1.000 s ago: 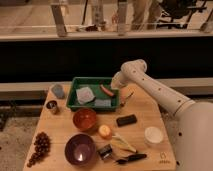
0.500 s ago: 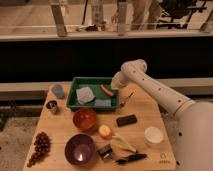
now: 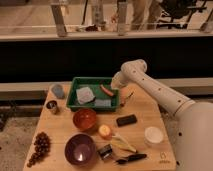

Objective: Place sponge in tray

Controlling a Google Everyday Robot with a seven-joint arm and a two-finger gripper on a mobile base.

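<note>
My gripper (image 3: pixel 118 88) hangs over the right rim of the tray (image 3: pixel 93 79), at the table's (image 3: pixel 145 106) far edge. I cannot tell its grip. The sponge (image 3: pixel 85 95) lies inside the tray, left of the gripper.

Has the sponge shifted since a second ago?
No. The sponge lies in the tray's left half as before; the gripper hovers at the tray's right edge.

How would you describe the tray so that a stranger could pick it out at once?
Look at the wooden table; the tray sits at its back edge, with the gripper at its right rim. It is the only green, rectangular container; the orange bowl and purple bowl in front of it are round.
</note>
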